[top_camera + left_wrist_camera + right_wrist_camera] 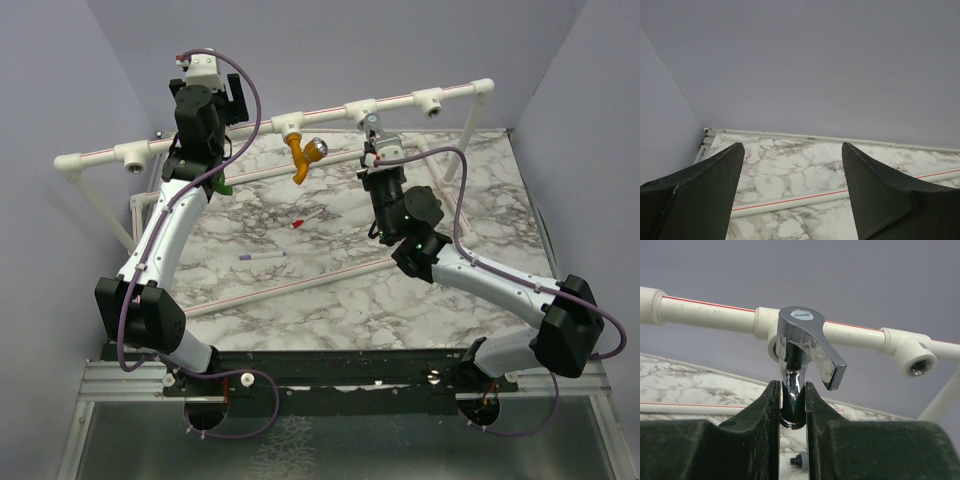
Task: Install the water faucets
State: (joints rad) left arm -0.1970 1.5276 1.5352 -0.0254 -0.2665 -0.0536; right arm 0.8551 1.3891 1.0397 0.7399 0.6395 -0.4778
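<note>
— The black fingers (757, 412) of the right pincer (792, 390) are filling the foreground. They are clenching the grey metal faucet (807, 347) by its shiny neck, just under the lever.

— Where is it sitting?

— It is standing upright against a tee (764, 322) on the white pipe (710, 314). Whether its thread is biting, I cannot tell (the body is hiding the joint).

— How is it going to handle?

— I am guessing heavy for its size, rigid and slick. Chrome between flat pads is likely to be slipping under a twist. Taking it on the straight neck, as now, is looking wiser than taking the lever, which may swing.

— And the others?

— The mustard-orange faucet (303, 155) is hanging from the pipe further left. The green faucet (222, 187) is peeking out beneath the left arm (mounted or not, I cannot say). The left pincer (792, 145) is gaping wide, grasping nothing.

— The room?

— A marble-patterned tabletop (330, 290) is carrying two thin sticks (262, 256), and plain lilac-grey walls (790, 60) are closing it in. An open tee socket (917, 367) is showing just right of the lever.
</note>
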